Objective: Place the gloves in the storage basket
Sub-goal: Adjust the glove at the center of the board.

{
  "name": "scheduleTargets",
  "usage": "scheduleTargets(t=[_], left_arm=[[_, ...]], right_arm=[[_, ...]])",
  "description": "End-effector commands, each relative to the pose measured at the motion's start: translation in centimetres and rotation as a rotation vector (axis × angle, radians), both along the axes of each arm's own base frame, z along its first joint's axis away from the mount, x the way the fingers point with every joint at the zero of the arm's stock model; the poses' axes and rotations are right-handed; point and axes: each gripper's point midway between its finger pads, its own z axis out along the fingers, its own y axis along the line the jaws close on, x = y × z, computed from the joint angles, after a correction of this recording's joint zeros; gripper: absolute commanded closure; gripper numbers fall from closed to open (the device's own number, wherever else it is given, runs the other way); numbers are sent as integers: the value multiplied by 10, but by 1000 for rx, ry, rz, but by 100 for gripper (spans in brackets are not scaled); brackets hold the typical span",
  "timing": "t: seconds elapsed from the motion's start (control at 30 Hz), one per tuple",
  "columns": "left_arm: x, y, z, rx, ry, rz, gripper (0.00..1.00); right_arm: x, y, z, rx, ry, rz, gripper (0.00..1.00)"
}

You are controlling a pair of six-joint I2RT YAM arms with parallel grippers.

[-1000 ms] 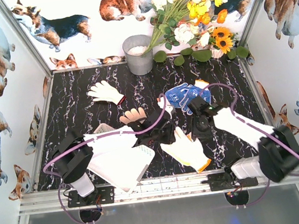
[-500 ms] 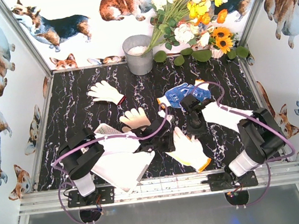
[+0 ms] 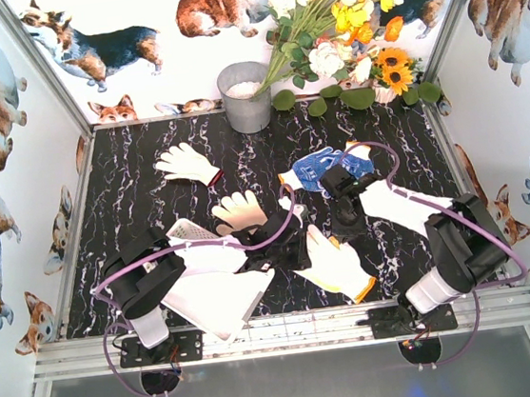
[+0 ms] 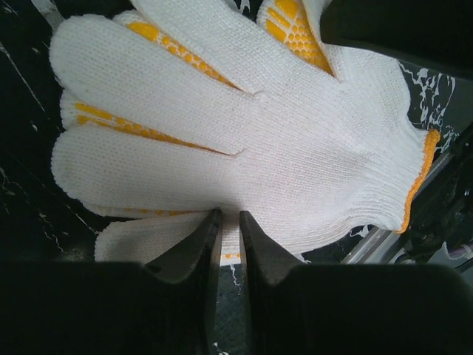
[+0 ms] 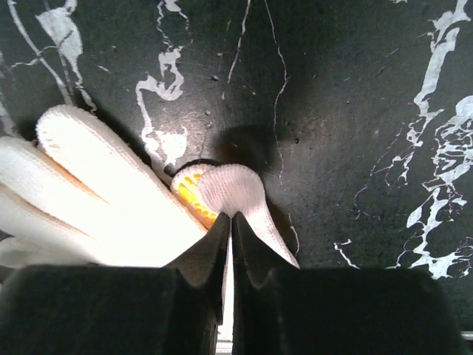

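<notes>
A white glove with an orange cuff [image 3: 338,265] lies at the front middle of the table, with yellow-dotted fabric under it in the left wrist view [image 4: 244,140]. My left gripper [image 3: 295,248] is shut on its near edge [image 4: 229,216]. My right gripper [image 3: 344,223] is shut on one of its fingertips [image 5: 231,214]. The white storage basket [image 3: 210,301] sits tilted under my left arm. Blue dotted gloves [image 3: 324,166], a cream glove [image 3: 239,206] and a white glove [image 3: 184,160] lie farther back.
A grey metal bucket [image 3: 246,95] stands at the back middle, with a bunch of flowers [image 3: 341,27] to its right. The metal frame rail [image 3: 290,332] runs along the near edge. Printed walls close in the table on three sides.
My right arm has shifted a little and its gripper has shut on the white glove's fingertip. My left arm shifted slightly and holds the same glove.
</notes>
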Motion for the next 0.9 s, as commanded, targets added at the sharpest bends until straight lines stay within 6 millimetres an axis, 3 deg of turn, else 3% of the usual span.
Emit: scheduleTargets(t=[0.0,0.23,0.87], left_arm=[[-14,20,-26,103,42,-5,89],[-15,23,-27,114,39,-5,89],[-20,24,-12,113,26,-15,89]], right_arm=[[10,8,21,38,-90,0,98],[4,16,26,60,-93,15,98],[10,21,-9,26,-41,29,96]])
